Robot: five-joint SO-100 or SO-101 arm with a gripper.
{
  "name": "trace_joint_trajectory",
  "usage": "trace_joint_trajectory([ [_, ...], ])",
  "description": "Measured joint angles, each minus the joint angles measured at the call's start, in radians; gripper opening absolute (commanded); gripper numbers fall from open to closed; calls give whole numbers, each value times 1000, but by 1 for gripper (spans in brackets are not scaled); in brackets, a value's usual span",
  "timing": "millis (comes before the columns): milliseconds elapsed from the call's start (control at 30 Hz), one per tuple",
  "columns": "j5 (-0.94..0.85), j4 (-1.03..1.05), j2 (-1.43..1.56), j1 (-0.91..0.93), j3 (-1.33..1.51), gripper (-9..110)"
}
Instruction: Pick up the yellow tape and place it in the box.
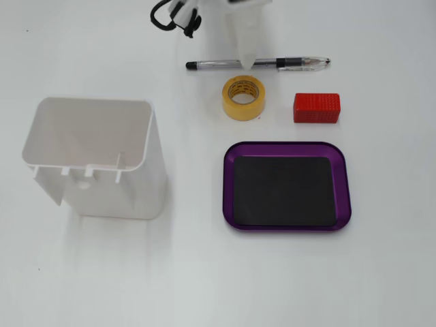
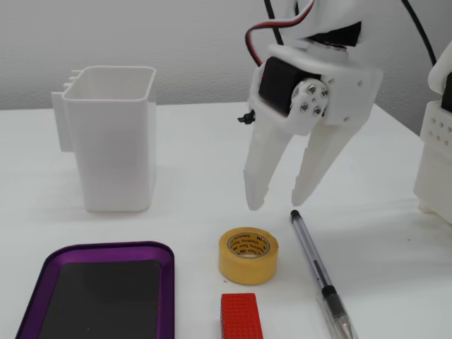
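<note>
Fixed views both show the gripper (image 2: 280, 198) pointing down with fingers spread apart and empty, hanging above the tabletop (image 2: 191, 148) just on the far side of the yellow tape (image 2: 248, 255) — reads as lining up for a top-down grab, not yet over the roll.

Tape lies flat, core hole up, so one finger could go in the core or both could straddle the roll.

In the top-down fixed view the tape (image 1: 243, 97) sits just far of the box (image 1: 287, 148) — short carry, box empty.

Clutter:
- pen (image 2: 318, 272) right beside the tape, near the fingertips — likeliest to get bumped
- red block (image 2: 241, 316) just near of the tape, apart from it
- white bin (image 2: 111, 136) well off to the left, not in the way
</note>
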Motion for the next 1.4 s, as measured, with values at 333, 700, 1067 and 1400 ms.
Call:
trace_joint_trajectory([
  [333,0,-141,-101,-17,54,14],
  [700,-9,-296,-126,-8,198,14],
  [1067,-31,-367,-126,40,241,0],
  [1400,-9,-295,-77,35,61,-1],
])
